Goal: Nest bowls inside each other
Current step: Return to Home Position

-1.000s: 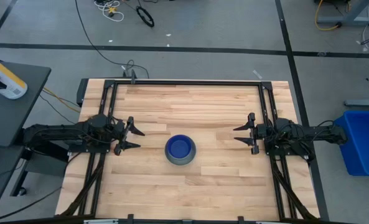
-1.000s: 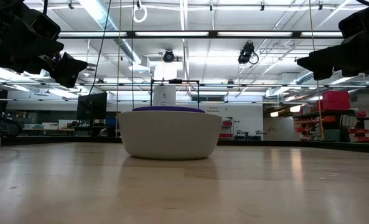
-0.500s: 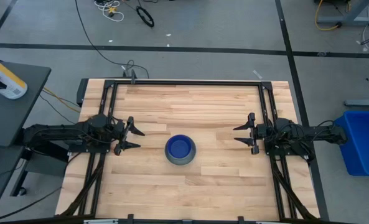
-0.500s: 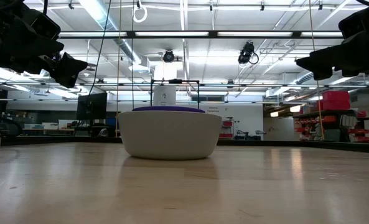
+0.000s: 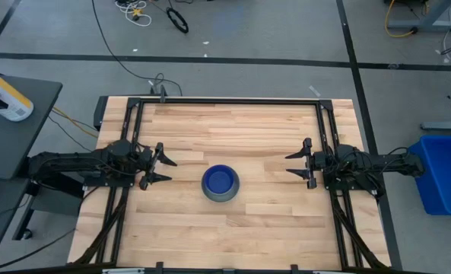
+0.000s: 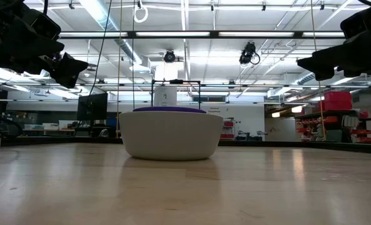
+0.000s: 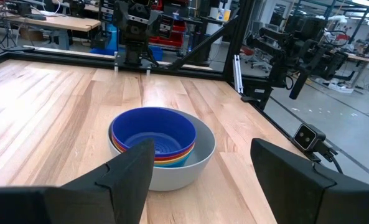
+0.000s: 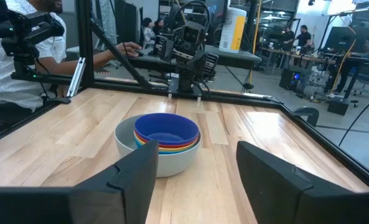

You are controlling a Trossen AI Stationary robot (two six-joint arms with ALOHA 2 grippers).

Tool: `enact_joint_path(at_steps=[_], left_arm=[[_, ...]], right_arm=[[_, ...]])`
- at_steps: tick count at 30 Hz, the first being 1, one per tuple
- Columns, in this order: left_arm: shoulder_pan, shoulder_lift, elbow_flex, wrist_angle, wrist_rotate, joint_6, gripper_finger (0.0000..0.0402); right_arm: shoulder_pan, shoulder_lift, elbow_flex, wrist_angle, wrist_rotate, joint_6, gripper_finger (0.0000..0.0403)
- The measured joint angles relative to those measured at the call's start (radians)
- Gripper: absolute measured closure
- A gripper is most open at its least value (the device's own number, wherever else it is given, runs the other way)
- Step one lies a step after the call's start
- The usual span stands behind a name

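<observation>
The bowls stand nested in one stack [image 5: 220, 183] at the middle of the table. The pale grey bowl [image 7: 200, 155] rests on the wood. The dark blue bowl [image 7: 153, 127] sits innermost on top, with red, yellow and light blue rims [image 8: 168, 148] showing beneath it. My left gripper [image 5: 166, 170] hovers open at the table's left side, pointing level toward the stack. My right gripper [image 5: 290, 164] hovers open at the right side, facing the stack too. Both stay well apart from the bowls and above the wood.
A black metal frame [image 5: 229, 100] runs along the table's far edge and sides. A blue bin [image 5: 442, 171] stands on the floor to the right. On a dark side table at the left stands a bottle [image 5: 4, 95]. A person [image 8: 41, 37] sits beyond the table.
</observation>
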Motion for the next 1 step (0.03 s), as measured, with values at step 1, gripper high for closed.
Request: enact_joint_path(at_steps=[1], left_arm=[[0.000,0.000,0.000,0.000,0.000,0.000,0.0127]], right_arm=[[0.000,0.000,0.000,0.000,0.000,0.000,0.0174]])
